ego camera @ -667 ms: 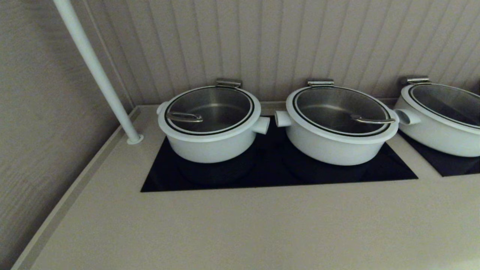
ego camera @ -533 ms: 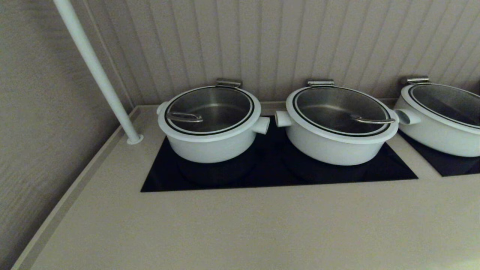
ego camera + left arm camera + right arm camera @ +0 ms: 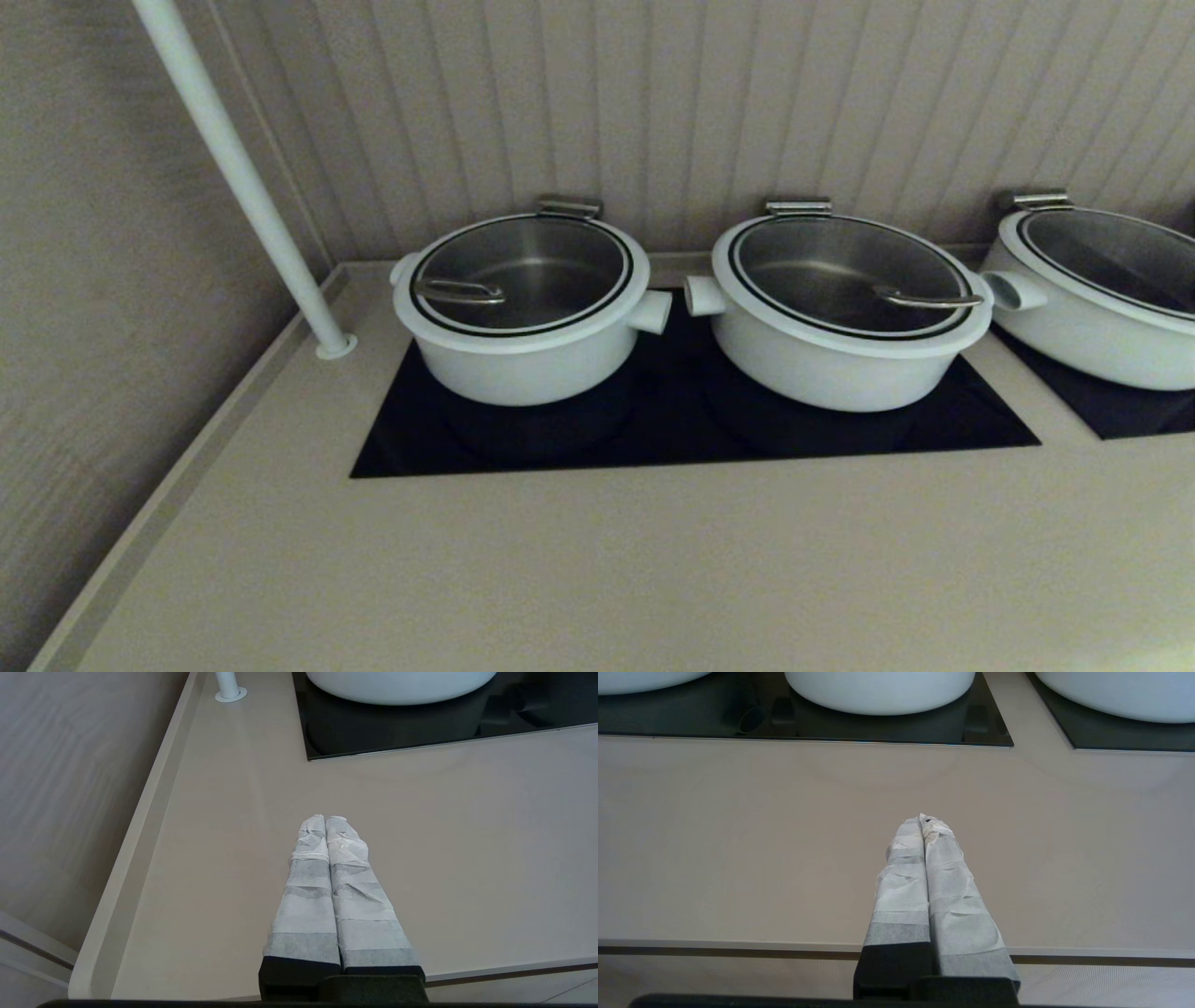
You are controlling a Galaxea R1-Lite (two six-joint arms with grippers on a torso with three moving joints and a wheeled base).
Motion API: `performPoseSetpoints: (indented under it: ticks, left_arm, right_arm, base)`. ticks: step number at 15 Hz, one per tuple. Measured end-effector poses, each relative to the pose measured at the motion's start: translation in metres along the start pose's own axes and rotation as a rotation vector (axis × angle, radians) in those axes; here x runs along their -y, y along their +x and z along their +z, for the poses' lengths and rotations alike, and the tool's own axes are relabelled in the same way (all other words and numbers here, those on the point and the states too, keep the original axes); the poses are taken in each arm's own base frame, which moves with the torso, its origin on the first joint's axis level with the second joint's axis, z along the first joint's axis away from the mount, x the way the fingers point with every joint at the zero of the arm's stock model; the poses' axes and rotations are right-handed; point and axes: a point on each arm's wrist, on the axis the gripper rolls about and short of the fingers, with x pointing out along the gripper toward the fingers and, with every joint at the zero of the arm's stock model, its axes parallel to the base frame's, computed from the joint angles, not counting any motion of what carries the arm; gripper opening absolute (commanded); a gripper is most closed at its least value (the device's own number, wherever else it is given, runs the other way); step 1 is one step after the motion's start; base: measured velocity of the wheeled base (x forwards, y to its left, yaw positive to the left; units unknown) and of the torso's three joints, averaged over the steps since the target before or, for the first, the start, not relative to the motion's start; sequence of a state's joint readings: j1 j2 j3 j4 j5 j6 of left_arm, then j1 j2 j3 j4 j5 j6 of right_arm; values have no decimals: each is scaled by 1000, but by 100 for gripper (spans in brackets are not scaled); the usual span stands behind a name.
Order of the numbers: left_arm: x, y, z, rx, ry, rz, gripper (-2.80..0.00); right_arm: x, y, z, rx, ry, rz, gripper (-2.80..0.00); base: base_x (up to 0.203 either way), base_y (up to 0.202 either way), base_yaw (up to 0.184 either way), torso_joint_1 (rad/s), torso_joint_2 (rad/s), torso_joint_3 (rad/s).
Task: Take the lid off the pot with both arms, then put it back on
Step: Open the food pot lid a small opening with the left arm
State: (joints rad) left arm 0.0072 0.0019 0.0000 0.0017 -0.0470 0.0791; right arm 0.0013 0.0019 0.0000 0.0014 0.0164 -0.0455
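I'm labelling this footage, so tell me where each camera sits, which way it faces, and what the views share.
Head: high, looking down at the pot, the lid on it; no arms show.
Left wrist: behind the left gripper, shut, facing the pot's base.
Right wrist: behind the right gripper, shut, facing the middle pot.
All share the black cooktop.

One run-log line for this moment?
round glass lid: on white pot | left gripper: shut, over counter | right gripper: shut, over counter

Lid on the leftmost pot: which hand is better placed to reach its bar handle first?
Left, probably. The left hand, shut, hangs over the counter near the pot whose lid it is; the right hand, also shut, faces the middle pot.
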Motion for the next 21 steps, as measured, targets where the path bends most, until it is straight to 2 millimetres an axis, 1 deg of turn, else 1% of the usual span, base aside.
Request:
performPoseSetpoints:
  ticks: [21]
  left_arm:
    - [0, 0, 0, 0, -4, 5, -280]
  right_arm:
    - [0, 0, 0, 0, 0, 0, -280]
  base:
    - [0, 0, 0, 0, 0, 0]
